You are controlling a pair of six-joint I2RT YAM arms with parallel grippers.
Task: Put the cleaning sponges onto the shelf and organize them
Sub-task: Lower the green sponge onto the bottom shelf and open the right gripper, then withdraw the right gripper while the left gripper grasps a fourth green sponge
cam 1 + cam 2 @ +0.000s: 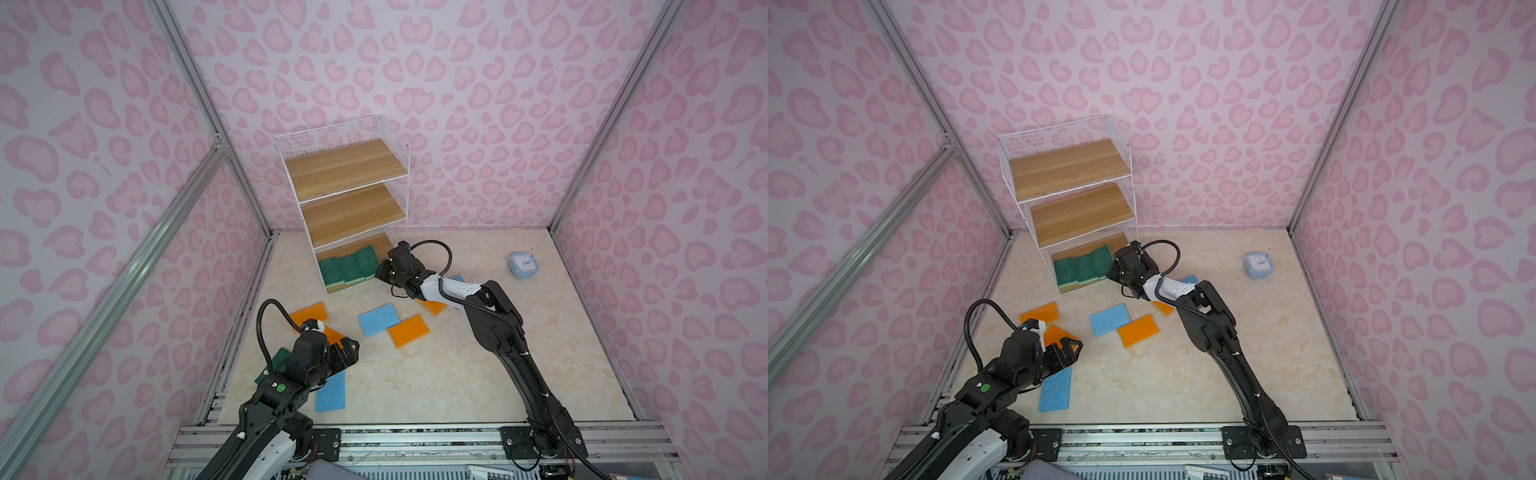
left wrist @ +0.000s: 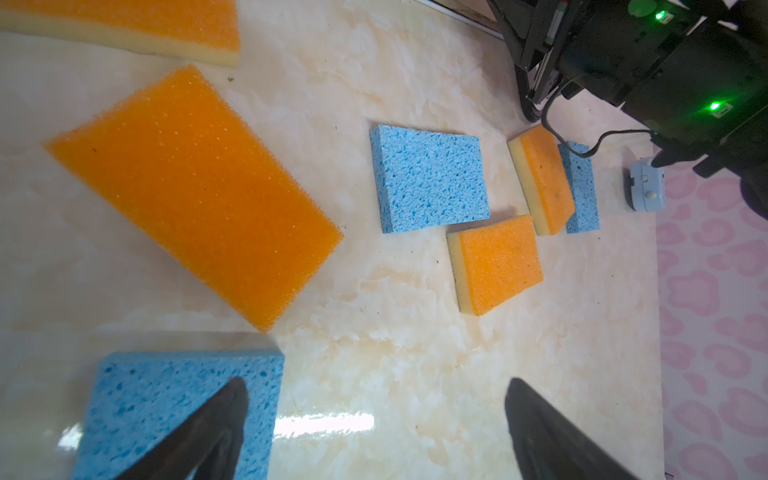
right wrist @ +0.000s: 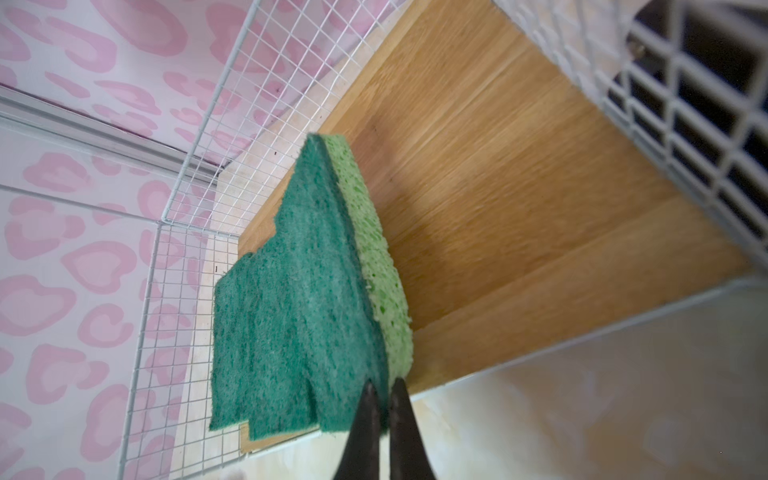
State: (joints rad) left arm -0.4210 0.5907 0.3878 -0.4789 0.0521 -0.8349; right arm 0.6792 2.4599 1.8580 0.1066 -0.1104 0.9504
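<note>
Right gripper [image 3: 384, 384]: jaws closed, tips at near edge of green sponge [image 3: 328, 232] lying on bottom board of shelf [image 1: 349, 212].
Left gripper [image 2: 376, 386]: jaws wide, empty, one finger over blue sponge [image 2: 166, 395].
Orange sponges [image 2: 199, 195] loose on table [image 2: 395, 353].

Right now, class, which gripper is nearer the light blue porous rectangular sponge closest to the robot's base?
Left. The left gripper hangs open over that blue sponge; the right gripper is far off, shut beside a dark green sponge on the wire shelf.
</note>
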